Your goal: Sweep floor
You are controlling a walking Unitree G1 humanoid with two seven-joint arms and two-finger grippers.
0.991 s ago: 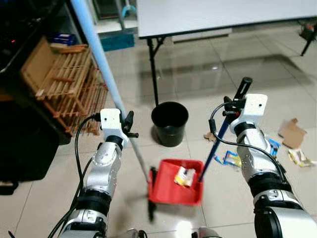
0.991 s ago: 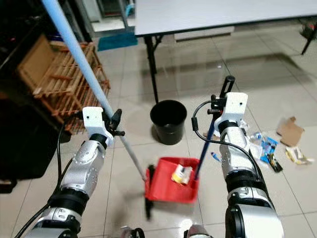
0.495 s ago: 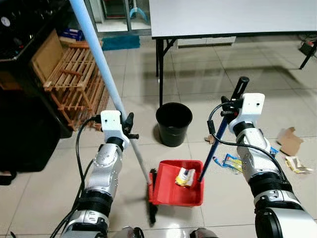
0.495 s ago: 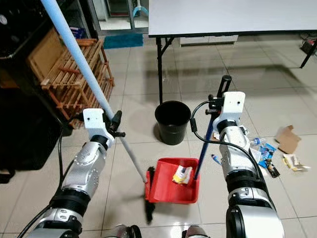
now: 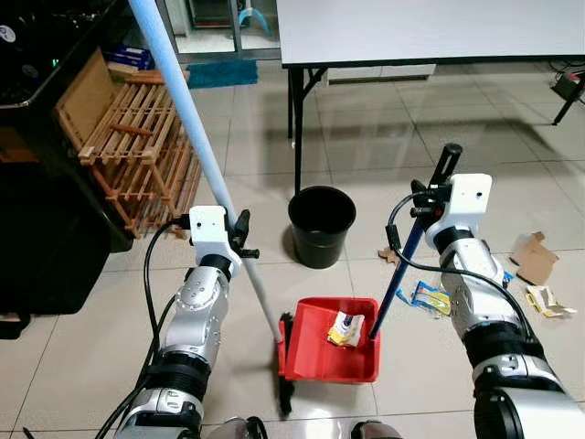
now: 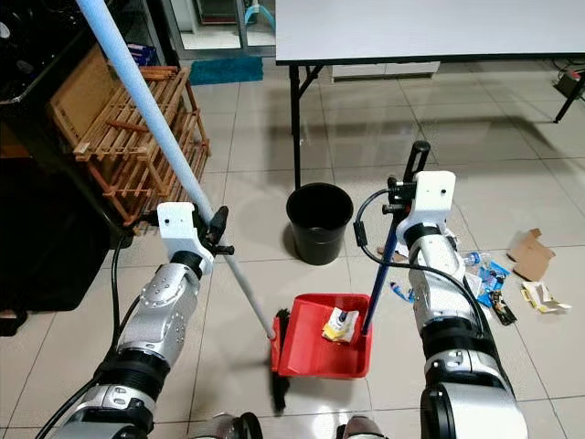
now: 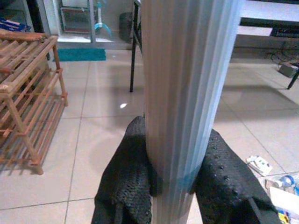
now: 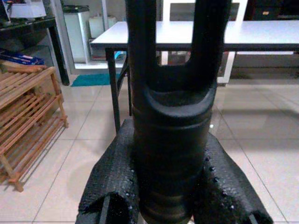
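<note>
Dustpan has edged closer; left hand clamps broom, right hand clamps dustpan handle; wrapper lies in dustpan, bin at 12 o'clock.

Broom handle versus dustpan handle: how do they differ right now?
The broom handle is long, pale blue and ribbed; the dustpan handle is shorter, dark blue with a black forked top. The broom handle leans up toward the robot's left; the dustpan handle leans the other way. The left tool holds the broom handle, the right tool the dustpan handle. Both are clamped firmly.
</note>
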